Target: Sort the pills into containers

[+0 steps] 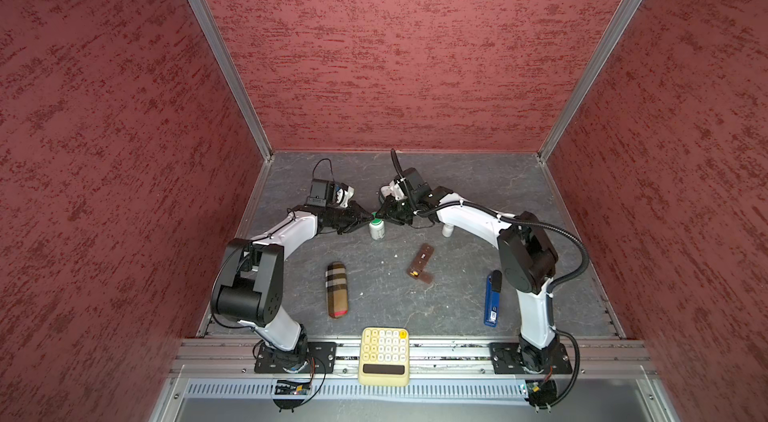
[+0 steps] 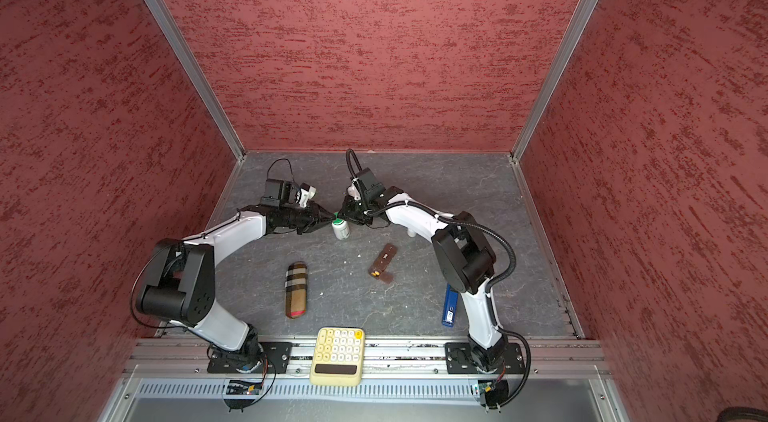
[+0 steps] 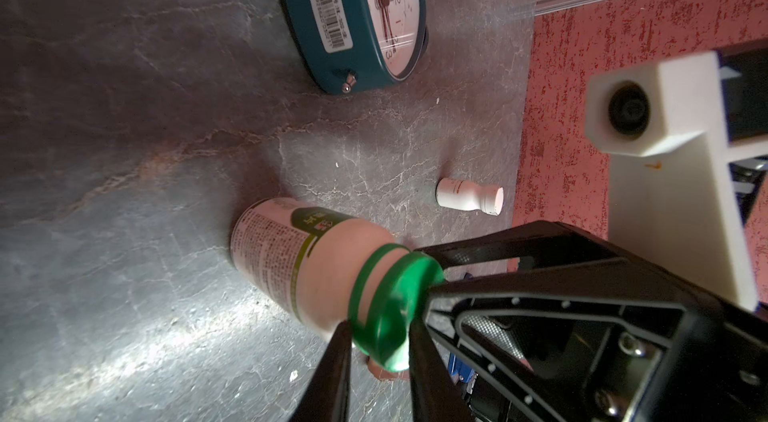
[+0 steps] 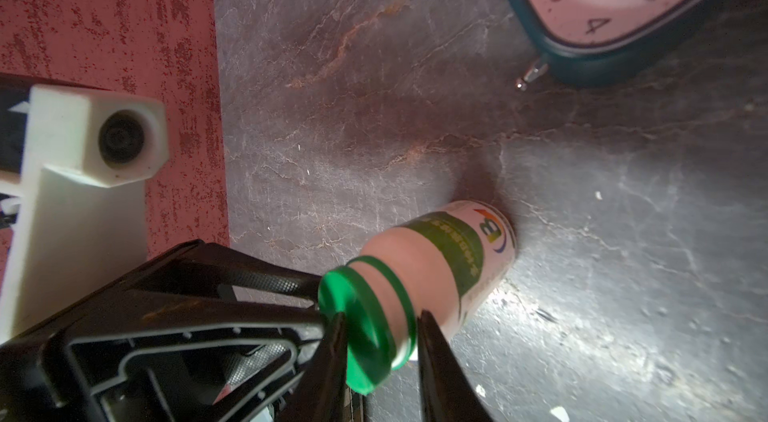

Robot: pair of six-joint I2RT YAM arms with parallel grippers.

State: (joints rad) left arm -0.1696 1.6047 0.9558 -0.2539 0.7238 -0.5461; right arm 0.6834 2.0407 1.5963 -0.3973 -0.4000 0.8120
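The round green cap [image 3: 390, 299] of the white plastic bottle [image 3: 282, 249] is being clamped by the left gripper [image 3: 374, 351] and the right gripper [image 4: 380, 341] alike, apparently for a steady unscrewing twist next, while the dark brown plastic pill-box strip [image 1: 420, 261] is lying untouched, well apart, on the counter [image 1: 457, 191]

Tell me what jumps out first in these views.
The left gripper and right gripper meet at the middle of the table, both pinching the green cap of the bottle. Nearer the front, the brown pill box lies untouched with one lid open. No pills lie loose beside it.
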